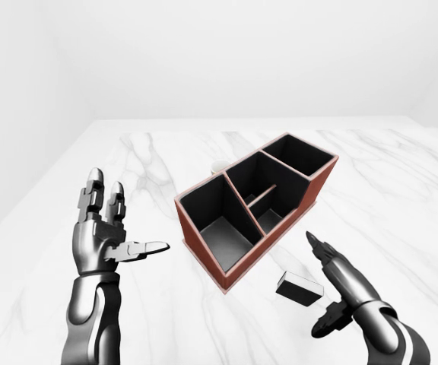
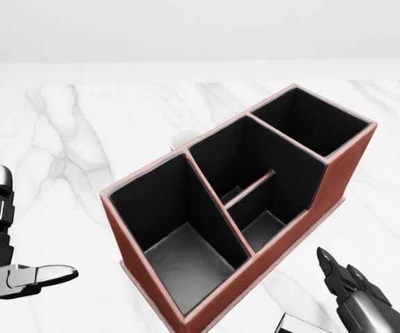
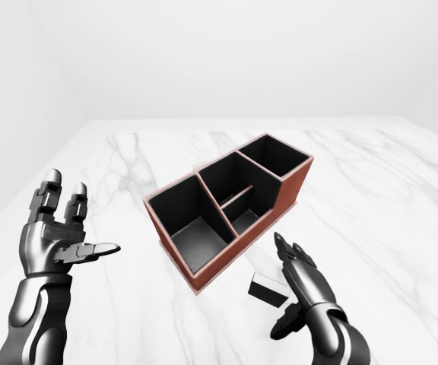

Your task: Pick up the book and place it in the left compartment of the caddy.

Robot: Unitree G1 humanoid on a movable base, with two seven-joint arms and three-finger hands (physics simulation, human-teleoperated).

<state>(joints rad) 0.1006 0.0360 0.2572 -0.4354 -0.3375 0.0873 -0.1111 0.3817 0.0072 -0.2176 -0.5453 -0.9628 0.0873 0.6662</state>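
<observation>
Right hand (image 1: 339, 283) fingers spread, holding nothing, just beside book at its 3 o'clock | left hand (image 1: 105, 228) splayed, idle, well apart at caddy's 9 o'clock | book (image 1: 300, 287) flat on marble table (image 1: 158, 152), near caddy (image 1: 253, 201) at its 5 o'clock | advice: straddle the book's long edges, pinch firmly, lift level, then carry toward 10 o'clock into left compartment (image 2: 176, 232).
</observation>
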